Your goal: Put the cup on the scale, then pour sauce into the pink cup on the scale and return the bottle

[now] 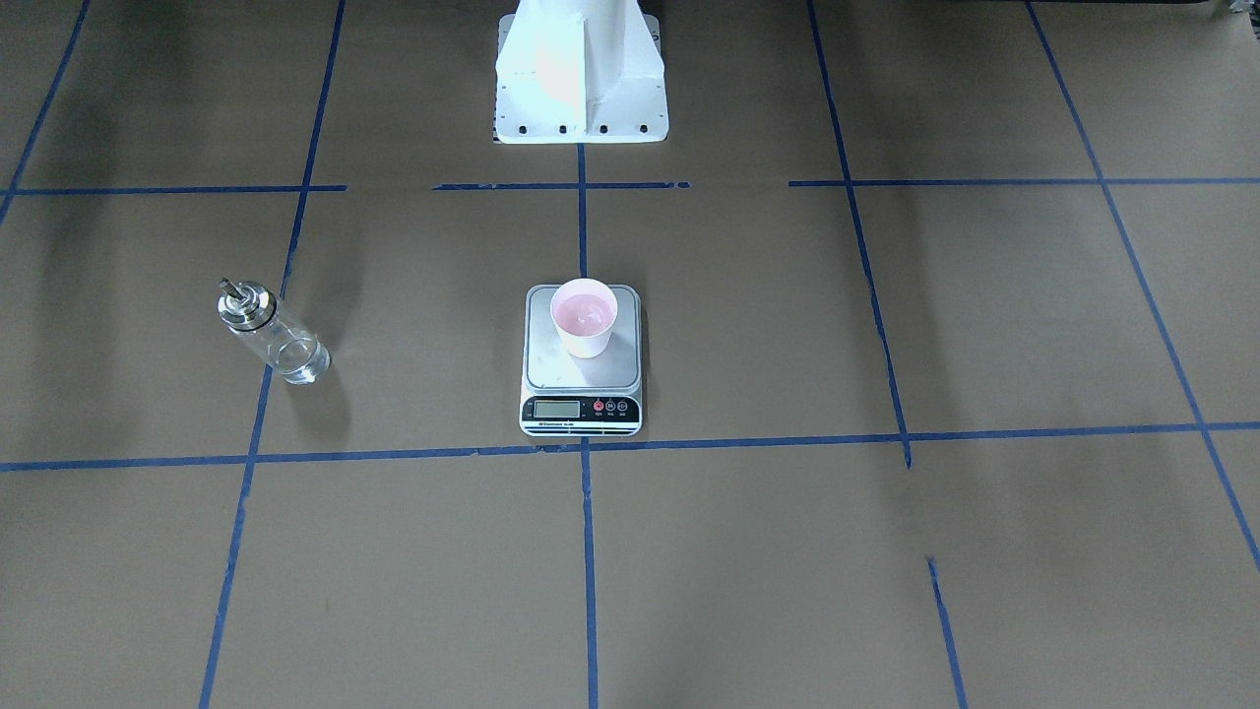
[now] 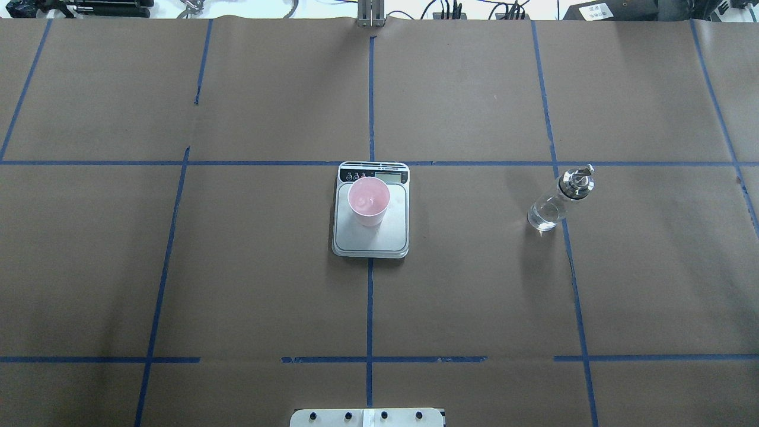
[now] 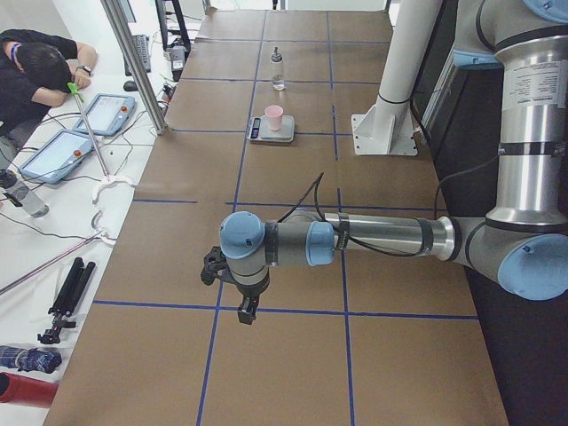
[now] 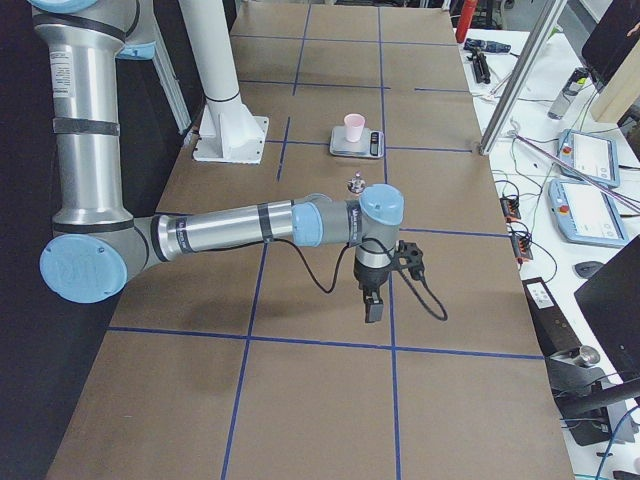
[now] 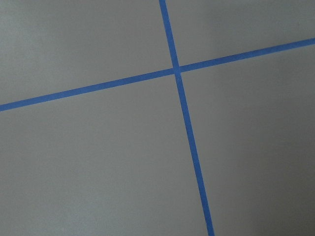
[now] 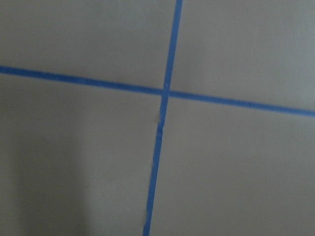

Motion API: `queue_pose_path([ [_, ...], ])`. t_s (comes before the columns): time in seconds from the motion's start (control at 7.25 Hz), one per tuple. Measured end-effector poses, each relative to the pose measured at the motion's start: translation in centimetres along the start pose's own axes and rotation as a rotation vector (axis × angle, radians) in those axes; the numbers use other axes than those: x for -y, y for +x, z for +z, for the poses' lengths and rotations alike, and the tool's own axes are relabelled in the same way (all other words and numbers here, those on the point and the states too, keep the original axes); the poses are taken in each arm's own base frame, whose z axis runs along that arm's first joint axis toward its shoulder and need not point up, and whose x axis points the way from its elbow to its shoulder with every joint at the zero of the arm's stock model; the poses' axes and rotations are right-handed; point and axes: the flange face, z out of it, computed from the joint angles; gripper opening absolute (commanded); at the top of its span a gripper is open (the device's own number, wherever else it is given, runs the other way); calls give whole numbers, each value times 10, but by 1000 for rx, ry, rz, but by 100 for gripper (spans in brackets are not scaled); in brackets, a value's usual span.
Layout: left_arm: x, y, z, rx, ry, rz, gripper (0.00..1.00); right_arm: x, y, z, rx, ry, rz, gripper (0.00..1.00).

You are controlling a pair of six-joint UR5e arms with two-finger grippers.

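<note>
Nearest in the side views: left fingers (image 3: 241,312) and right fingers (image 4: 371,306), low over bare bench (image 3: 284,373); apart or together, cannot tell. Cup (image 2: 368,200) upright on scale (image 2: 373,240), frame centre. Bottle (image 2: 554,204) upright at centre right overhead, long axis vertical, nearer the right fingers.

Brown paper-covered table (image 2: 249,267) with blue tape grid (image 2: 369,308); person (image 3: 34,60) beside two tablets (image 3: 108,113).
</note>
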Motion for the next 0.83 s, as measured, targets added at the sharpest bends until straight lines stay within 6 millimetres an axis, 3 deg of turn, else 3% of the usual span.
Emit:
queue_pose_path([
  [0.28,0,0,1,1,-2,1,100,-26,29,43,56,-101,79,100],
  [0.83,5,8,7,0,-20,16,100,-28,29,44,72,-103,86,100],
])
